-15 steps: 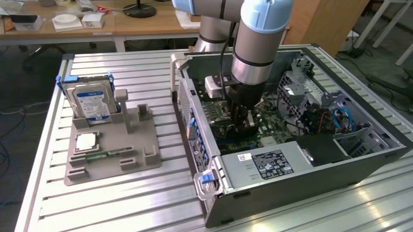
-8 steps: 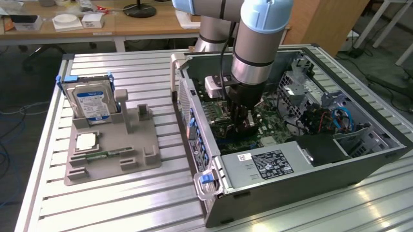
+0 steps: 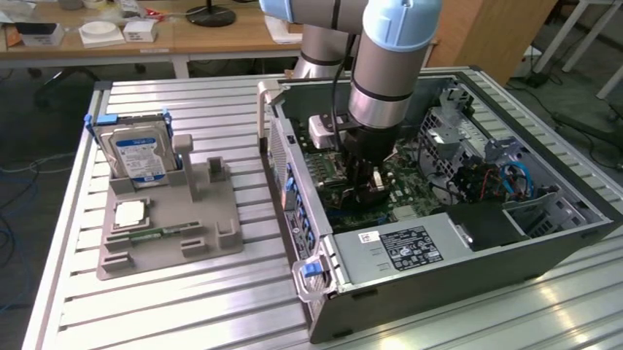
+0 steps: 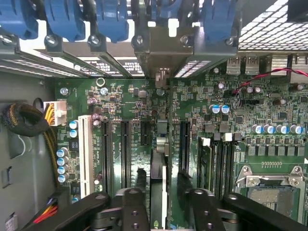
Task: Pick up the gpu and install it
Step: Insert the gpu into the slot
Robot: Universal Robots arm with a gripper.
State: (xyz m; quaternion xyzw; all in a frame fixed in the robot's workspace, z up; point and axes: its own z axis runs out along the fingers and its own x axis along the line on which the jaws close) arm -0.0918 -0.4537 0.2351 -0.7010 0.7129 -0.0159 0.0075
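The gpu stands edge-on in a motherboard slot inside the open computer case. Its silver end bracket sits against the case's rear slot openings. My gripper straddles the card from above, and each black fingertip stands a small gap off the card's faces, so the gripper is open. In the exterior view the gripper is lowered deep into the case over the green board.
Blue slot latches line the case's rear wall. A grey fixture on the exterior view's left holds a silver hard drive, a chip and a small memory stick. Cables and drive cages fill the case's far side.
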